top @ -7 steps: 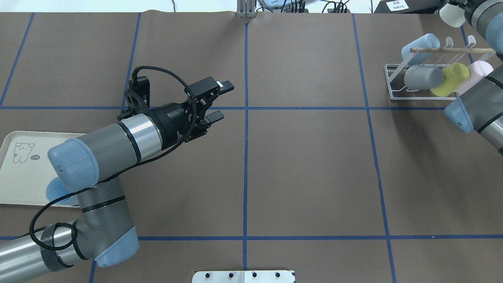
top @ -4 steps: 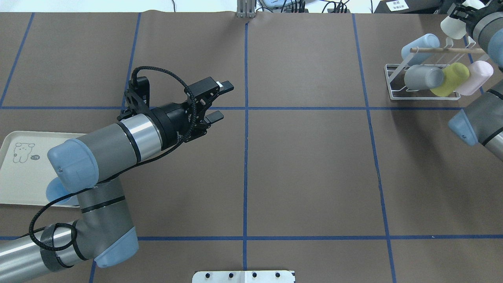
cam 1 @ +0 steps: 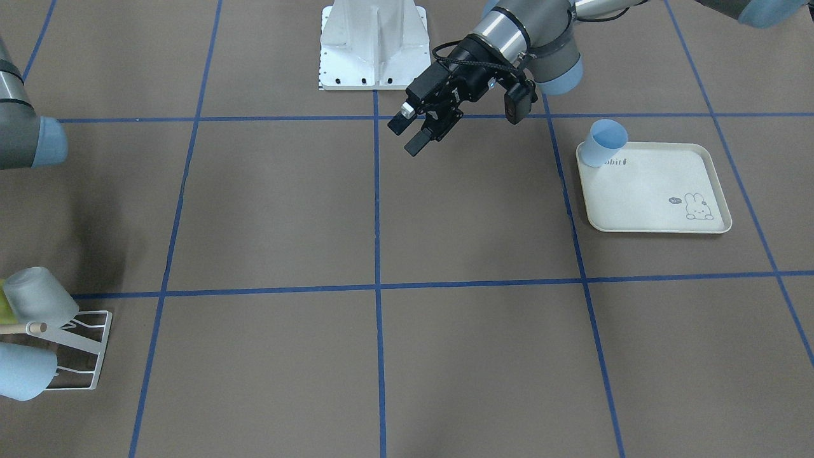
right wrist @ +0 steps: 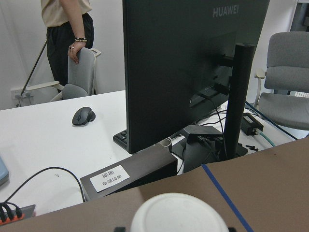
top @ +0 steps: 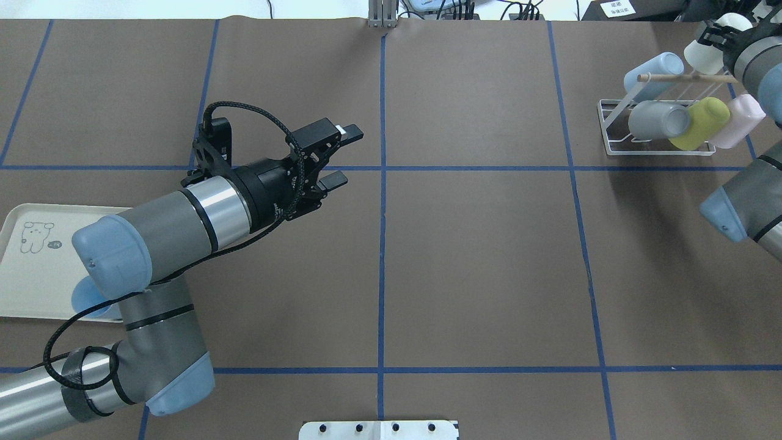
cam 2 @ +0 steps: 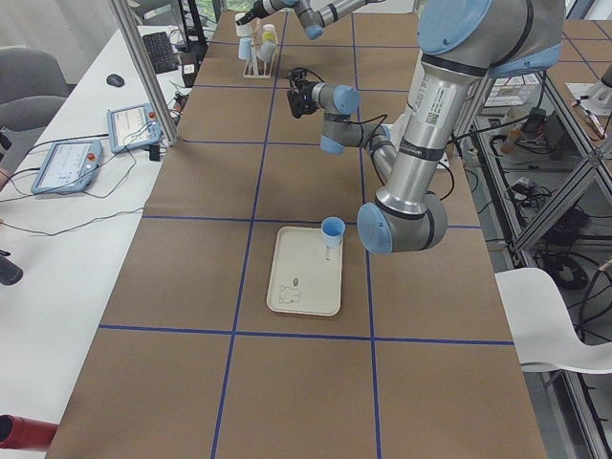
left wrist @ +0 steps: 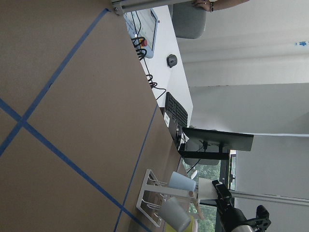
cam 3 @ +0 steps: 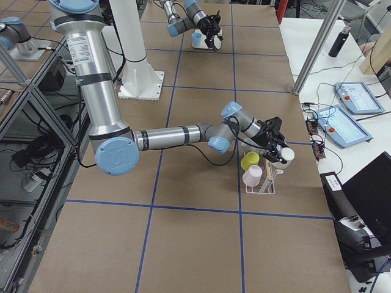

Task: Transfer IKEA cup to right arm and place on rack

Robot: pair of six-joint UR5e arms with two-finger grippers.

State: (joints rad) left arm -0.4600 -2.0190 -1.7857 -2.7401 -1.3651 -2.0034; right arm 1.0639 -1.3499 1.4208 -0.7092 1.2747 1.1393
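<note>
1. The white cup (top: 699, 54) is pinched between the right gripper's (top: 716, 38) fingers, at the far right corner of the table (top: 489, 244).
2. The cup is held over the far side of the rack (top: 611, 131), just beside the right end of the wooden rod (top: 684, 77). Whether it touches rod or prongs can't be told.
3. Its long axis is tilted. In the overhead view it runs from upper right, at the gripper, to lower left, twd the rod.
4. In the right wrist view a closed round white end (right wrist: 178, 212) is seen at the bottom edge. The mouth isn't seen.
5. Four cups are hung slanted on the rack: light blue cup (top: 657, 70), grey cup (top: 657, 119), yellow cup (top: 699, 124), pink cup (top: 739, 120).
6. The left gripper (top: 345, 157) is held above mid-table w/ fingers spread and nothing between them, pointed twd the right side.
7. A small blue cup (cam 1: 607, 141) is stood mouth-up on the corner of the tray (cam 1: 642, 191) nearest the robot, on the left side.
</note>
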